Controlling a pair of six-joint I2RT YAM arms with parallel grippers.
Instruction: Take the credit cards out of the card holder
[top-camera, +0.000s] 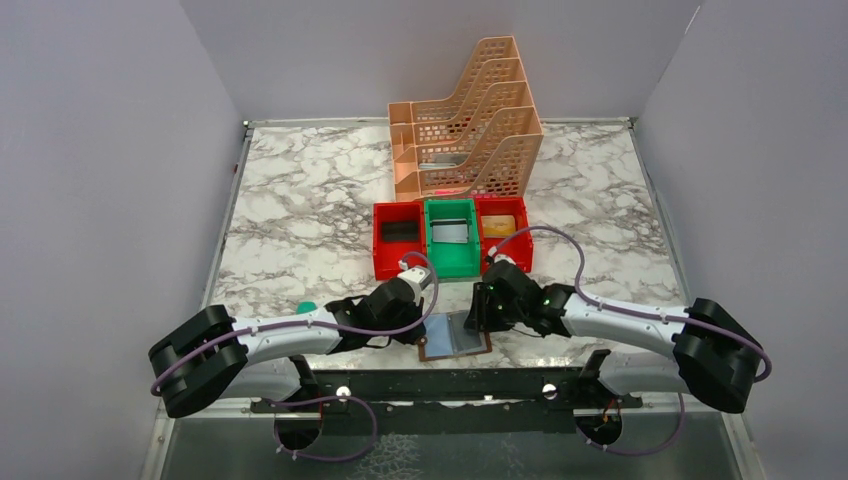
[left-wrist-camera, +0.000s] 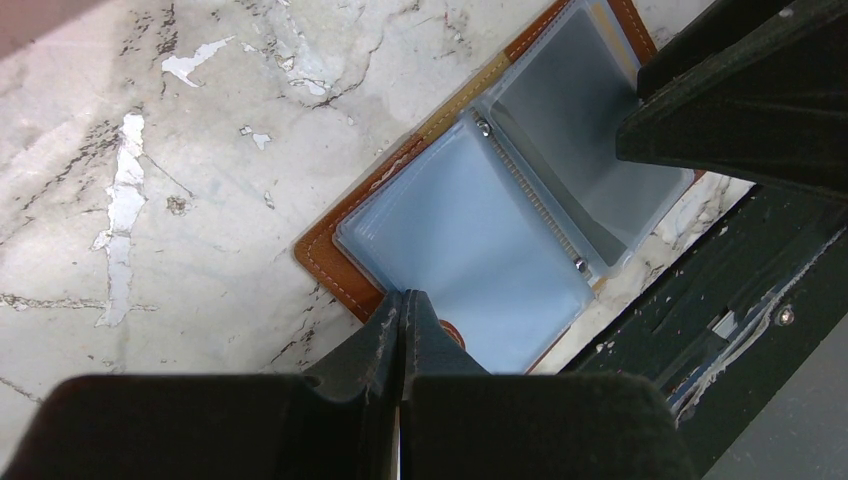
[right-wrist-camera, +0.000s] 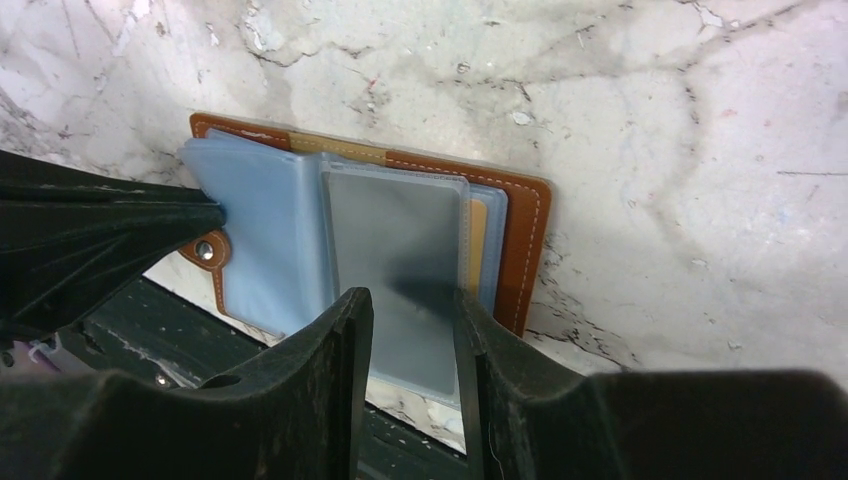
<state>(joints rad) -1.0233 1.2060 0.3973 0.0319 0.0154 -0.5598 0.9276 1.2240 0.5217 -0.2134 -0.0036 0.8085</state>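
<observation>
left end effector (left-wrist-camera: 402, 318): closed, fingers flat together, nothing visible between them. The tip sits on the card holder (left-wrist-camera: 322, 252) at its edge, right by the snap tab (left-wrist-camera: 452, 336). In the right wrist view that tip touches the blue sleeve page at the left of the frame. Can't tell if it pinches the page or only presses on it.

right end effector (right-wrist-camera: 411, 300): open, jaws part way apart with a clear gap. It hangs over the right-hand half of the holder. A grey card (right-wrist-camera: 395, 235) in a clear sleeve shows through the gap. The card is wider than the gap, and the fingers (right-wrist-camera: 345, 340) are not clamped on its edges. Can't tell whether they touch the sleeve; there's a dark shadow by the right-hand one.

The holder lies open and flat, brown leather down, blue-grey sleeves up, with a metal binding down the middle fold. In the top view it's bottom centre, at the near edge of the marble surface (top-camera: 300, 200), between the two end effectors and just above the black rail (top-camera: 440, 385).

Farther up the frame there's a green bin (top-camera: 452, 264), with a red bin (top-camera: 396, 266) touching its left side and another red one touching its right. Behind them stands an orange file rack (top-camera: 470, 120). The bins are apart from the holder.
</observation>
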